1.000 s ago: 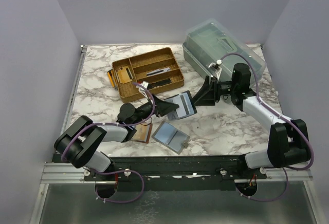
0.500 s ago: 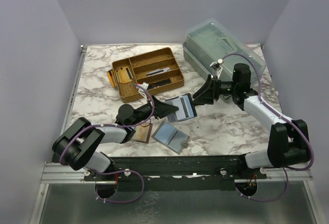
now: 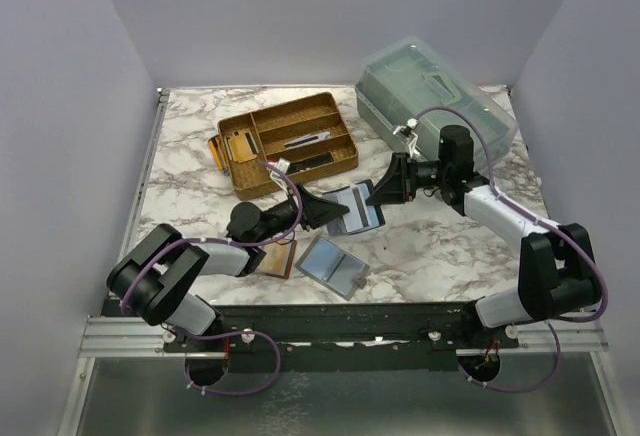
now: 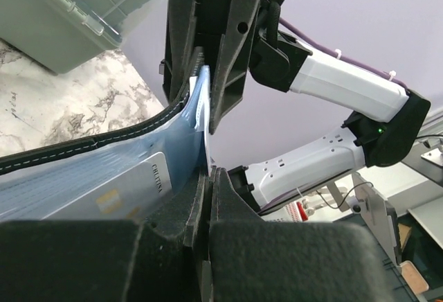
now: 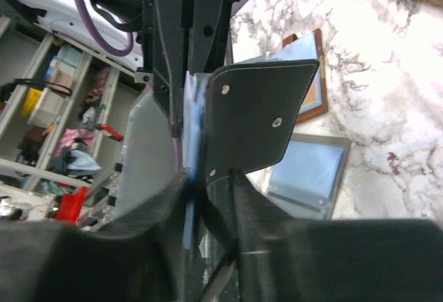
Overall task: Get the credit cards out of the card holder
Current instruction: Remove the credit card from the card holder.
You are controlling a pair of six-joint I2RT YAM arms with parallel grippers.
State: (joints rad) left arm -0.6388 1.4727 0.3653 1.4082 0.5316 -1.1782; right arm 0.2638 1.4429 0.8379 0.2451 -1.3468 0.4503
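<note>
The black card holder (image 3: 358, 206) is held open above the table between both arms. My left gripper (image 3: 325, 211) is shut on its left edge; in the left wrist view my jaws (image 4: 208, 177) pinch the pale edge beside the blue-grey pockets (image 4: 76, 177). A silvery credit card (image 4: 131, 191) sits in a pocket. My right gripper (image 3: 380, 194) is closing at the holder's right edge. In the right wrist view the gripper (image 5: 201, 177) is closing on the holder's black edge.
A brown holder (image 3: 278, 256) and a grey-outside holder (image 3: 332, 264) lie open on the marble table in front. A tan tray (image 3: 290, 141) with gold-tan cards (image 3: 237, 144) stands behind. A clear lidded box (image 3: 430, 86) sits at the back right.
My right gripper has been closing on the holder's right edge. The left gripper has kept hold of the holder, hardly moving.
</note>
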